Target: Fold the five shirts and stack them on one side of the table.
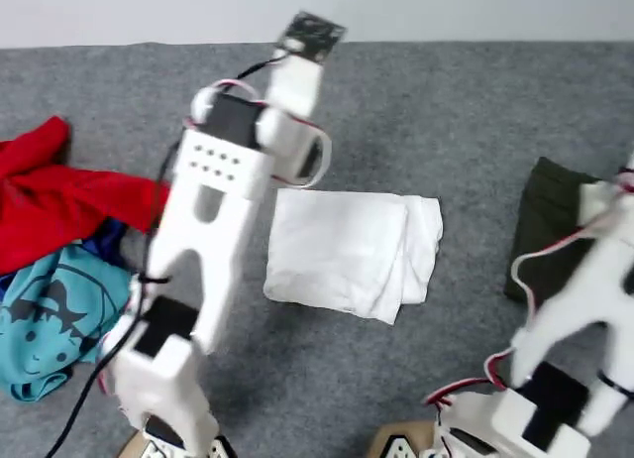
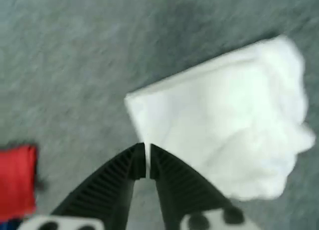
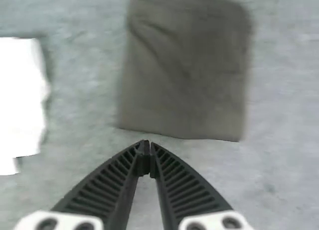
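A folded white shirt (image 1: 352,250) lies mid-table. My left gripper (image 2: 147,158) is shut, its tips over the near corner of that white shirt (image 2: 224,120); only a thin white slit shows between the fingers. A folded dark olive shirt (image 1: 548,225) rests at the right edge. My right gripper (image 3: 145,151) is shut and holds nothing, hovering just short of the dark shirt's (image 3: 187,70) edge. A crumpled red shirt (image 1: 59,200), a teal printed shirt (image 1: 50,314) and a bit of blue cloth (image 1: 107,242) are heaped at the left.
Grey carpet-like tabletop (image 1: 446,111) stretches between the shirts. The left arm (image 1: 213,230) crosses the table between the heap and the white shirt. The right arm (image 1: 584,289) stands at the front right, partly over the dark shirt.
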Tool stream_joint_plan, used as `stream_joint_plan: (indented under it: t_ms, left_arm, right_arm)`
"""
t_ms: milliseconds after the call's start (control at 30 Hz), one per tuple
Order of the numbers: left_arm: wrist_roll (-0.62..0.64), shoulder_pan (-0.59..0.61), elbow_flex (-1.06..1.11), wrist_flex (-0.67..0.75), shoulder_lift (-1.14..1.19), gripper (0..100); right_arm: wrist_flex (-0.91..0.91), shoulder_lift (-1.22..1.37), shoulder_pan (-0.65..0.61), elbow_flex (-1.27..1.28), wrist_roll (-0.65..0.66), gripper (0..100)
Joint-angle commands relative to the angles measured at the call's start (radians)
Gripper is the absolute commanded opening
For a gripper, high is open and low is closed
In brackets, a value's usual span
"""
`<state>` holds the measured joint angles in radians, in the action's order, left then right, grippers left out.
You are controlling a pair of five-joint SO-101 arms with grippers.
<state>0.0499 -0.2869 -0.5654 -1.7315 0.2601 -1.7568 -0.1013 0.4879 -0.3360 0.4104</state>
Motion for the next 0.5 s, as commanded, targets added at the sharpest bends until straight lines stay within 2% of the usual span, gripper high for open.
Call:
stream_joint_plan:
  t_ms: [0,100,233,467]
  left_arm:
    - [-0.029,0.021,0.252,-0.023,-0.152,1]
    - [-0.031,-0.021,0.403,-0.02,-0.164,1]
    - [-0.031,-0.114,0.489,0.009,-0.109,1]
    - [-0.029,-0.158,0.493,0.138,0.123,1]
  right_arm:
    - [-0.041,-0.045,-0.133,0.037,-0.074,0.9]
    - [-0.039,-0.041,-0.203,0.063,-0.084,0.9]
    - [-0.038,-0.036,-0.245,0.074,-0.086,0.9]
    - [-0.038,-0.042,-0.203,0.074,-0.084,0.9]
